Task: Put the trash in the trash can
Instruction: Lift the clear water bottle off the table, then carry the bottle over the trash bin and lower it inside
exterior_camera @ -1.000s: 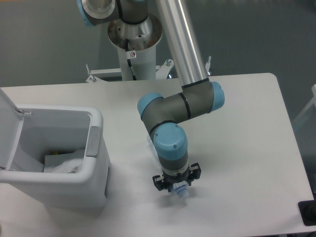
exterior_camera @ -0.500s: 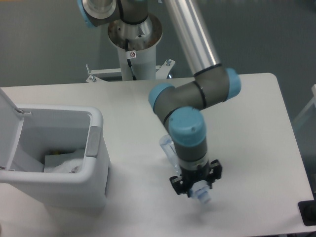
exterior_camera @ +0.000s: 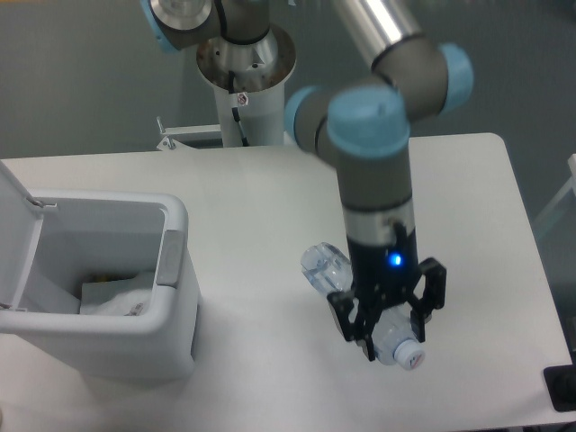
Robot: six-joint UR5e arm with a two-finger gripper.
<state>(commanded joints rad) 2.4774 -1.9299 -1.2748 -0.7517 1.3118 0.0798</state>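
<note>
Gripper: the gripper (exterior_camera: 389,326) points down from the wrist, its black fingers (exterior_camera: 349,324) closed narrowly around the bottle (exterior_camera: 360,301) near its neck end; a small blue light glows on the wrist just above.
Grip: the bottle runs slantwise through the fingers, its crushed clear body sticking out to the upper left of the wrist and its pale cap (exterior_camera: 409,356) poking out at the lower right.
Height: the bottle seems lifted clear of the worktop (exterior_camera: 243,193), though from this high angle I cannot be sure it is fully off the surface.
Arm: the grey and blue arm (exterior_camera: 378,144) comes down from the top of the view, blurred at its upper joints.
Worktop: white with rounded corners, carrying the trash can (exterior_camera: 135,342) on its left side; the arm's pedestal (exterior_camera: 241,76) stands behind the far edge.
Room: dull grey floor beyond the worktop, and a dark object cut off at the lower right corner.
Trash can: white, boxy, lid (exterior_camera: 16,225) swung up on the left, grey tab (exterior_camera: 168,258) on the right rim; well apart from the gripper, off to its left.
Inside the can: a flat pale packet (exterior_camera: 112,294) lies on the bottom, its print too small to read.
</note>
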